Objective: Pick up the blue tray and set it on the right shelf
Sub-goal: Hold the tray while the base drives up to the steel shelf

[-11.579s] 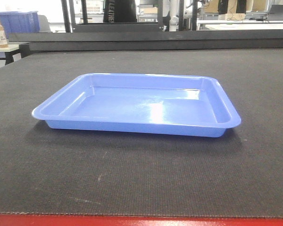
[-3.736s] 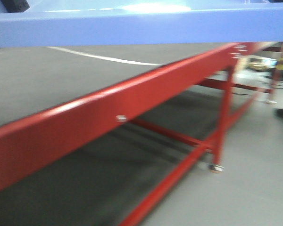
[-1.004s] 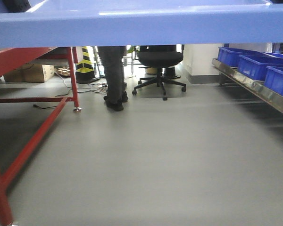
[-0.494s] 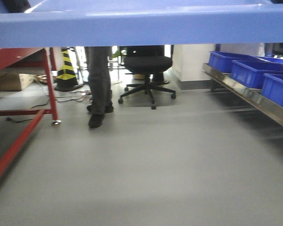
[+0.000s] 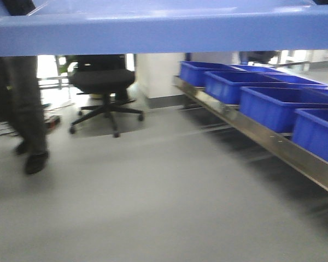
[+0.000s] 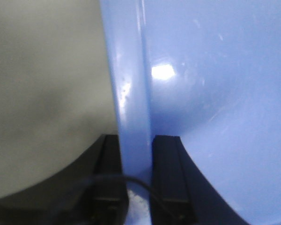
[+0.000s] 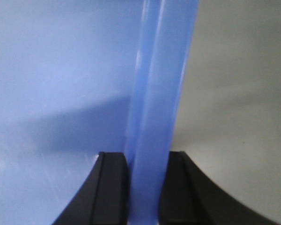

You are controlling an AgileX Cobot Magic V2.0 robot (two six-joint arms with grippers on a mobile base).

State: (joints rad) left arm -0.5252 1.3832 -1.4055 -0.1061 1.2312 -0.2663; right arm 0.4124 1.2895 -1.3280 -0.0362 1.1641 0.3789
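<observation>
The blue tray (image 5: 164, 33) is held up close to the front camera and fills the top band of that view. My left gripper (image 6: 136, 154) is shut on the tray's left rim (image 6: 131, 93), one black finger on each side. My right gripper (image 7: 147, 173) is shut on the tray's right rim (image 7: 161, 70) in the same way. The right shelf (image 5: 251, 131) is a shiny steel rail running from mid-frame to the lower right of the front view. In that view only dark bits of the grippers show at the top corners.
Several deep dark-blue bins (image 5: 265, 106) stand in a row on the steel shelf. A black office chair (image 5: 101, 82) and a person's legs (image 5: 27, 109) stand at the left on the grey floor (image 5: 153, 207).
The view has swung to the right: the red table has left the frame, the chair and legs slid left, and the shelf with bins now reaches further into view. Both grippers still hold the tray.
</observation>
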